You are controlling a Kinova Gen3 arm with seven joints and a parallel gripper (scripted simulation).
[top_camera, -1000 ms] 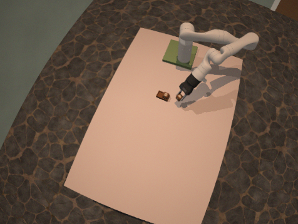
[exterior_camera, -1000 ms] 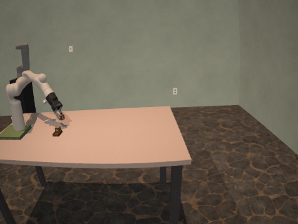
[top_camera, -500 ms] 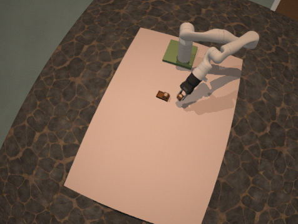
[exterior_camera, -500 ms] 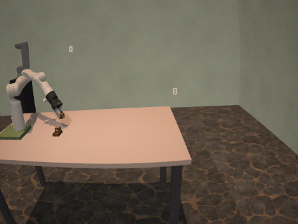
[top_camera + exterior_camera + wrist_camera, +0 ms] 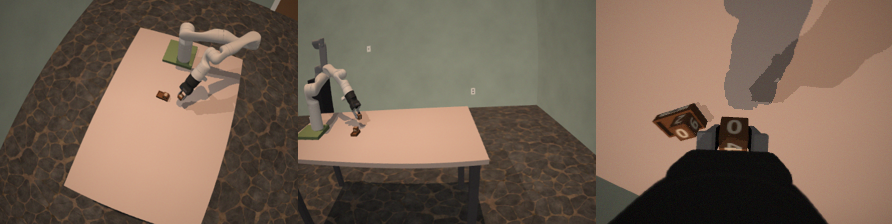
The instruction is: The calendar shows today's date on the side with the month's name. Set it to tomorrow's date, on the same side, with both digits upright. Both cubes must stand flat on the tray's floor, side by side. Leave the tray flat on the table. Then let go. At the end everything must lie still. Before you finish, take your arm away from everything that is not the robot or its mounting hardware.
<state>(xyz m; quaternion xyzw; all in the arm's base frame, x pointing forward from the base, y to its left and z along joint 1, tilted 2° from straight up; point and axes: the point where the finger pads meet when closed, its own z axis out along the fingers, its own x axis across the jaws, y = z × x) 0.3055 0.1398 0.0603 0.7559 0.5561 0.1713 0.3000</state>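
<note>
My gripper is shut on a brown number cube and holds it above the table. In the wrist view the cube shows a 0 on one face and a 4 on the face below it. The held cube also shows in the top view and in the exterior view. The brown calendar tray lies on the pink table top, to the left of the gripper. In the wrist view the tray holds one cube showing a 0 and a 9 or 6. The tray also shows in the exterior view.
The arm's white base stands on a green plate at the far end of the table. The arm's shadow falls on the table to the right of the gripper. The table edges are far from the tray.
</note>
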